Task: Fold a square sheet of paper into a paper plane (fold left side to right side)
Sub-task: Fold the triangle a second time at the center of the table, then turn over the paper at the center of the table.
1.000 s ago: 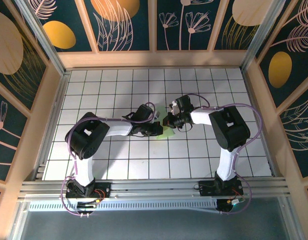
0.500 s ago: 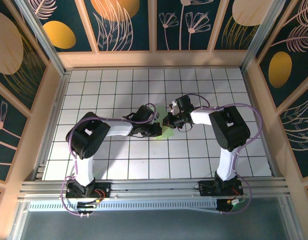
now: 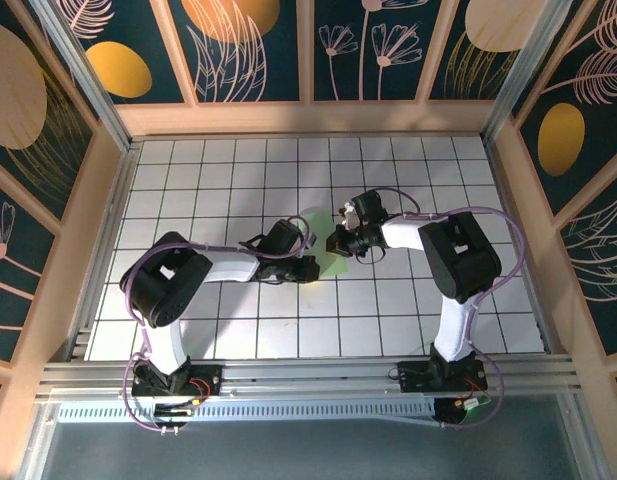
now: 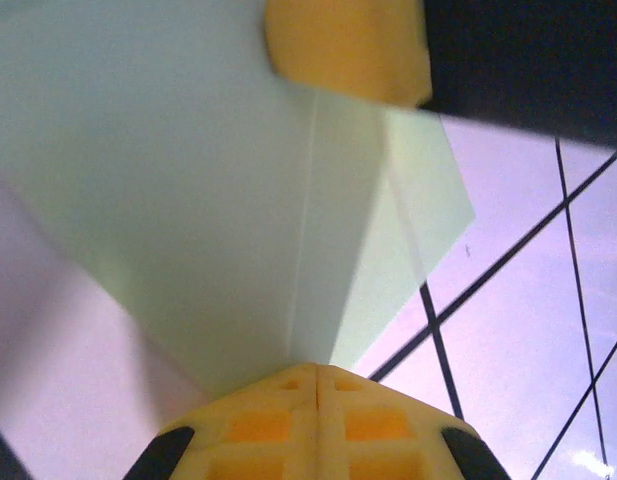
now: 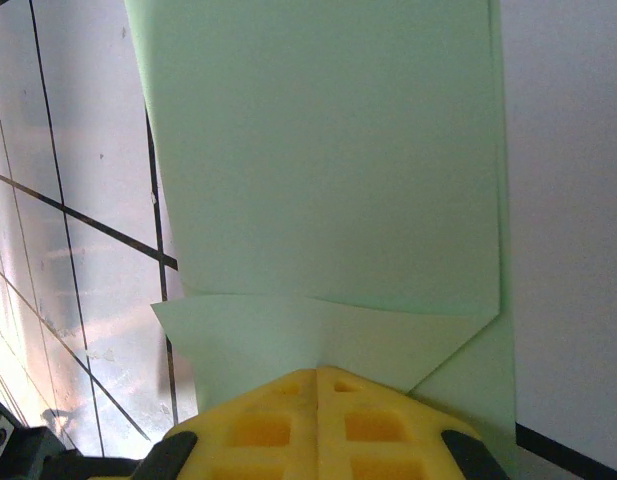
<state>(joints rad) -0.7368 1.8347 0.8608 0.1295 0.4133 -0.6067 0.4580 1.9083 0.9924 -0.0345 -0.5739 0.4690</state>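
Subject of inspection: the pale green sheet of paper point(image 3: 333, 264) lies on the white-gridded tabletop point(image 3: 208, 170) just right of centre in the overhead view, between the two arms and largely covered by them, with one pale strip showing above the left arm's wrist and another below the right arm's. The left end effector point(image 3: 310, 268) reaches in from the left and the right end effector point(image 3: 333, 243) from the right; the two sit close together over the sheet. In the left wrist view the left end effector point(image 4: 316, 372) has its yellow fingers pressed flat together with no gap. The sheet point(image 4: 188, 180) fans out from their tips toward the upper left of the frame, and a straight crease runs up from the closed seam. A yellow fingertip point(image 4: 348, 50) on a dark body rests on the sheet at upper centre. In the right wrist view the right end effector point(image 5: 316, 375) is likewise fully closed. The sheet point(image 5: 328, 150) stretches from its tips to the top of the frame, and two angled folded flaps meet just above the fingertips. Whether either end effector pinches the paper or merely presses on it cannot be told. Grid lines of the tabletop point(image 5: 68, 200) show at left.
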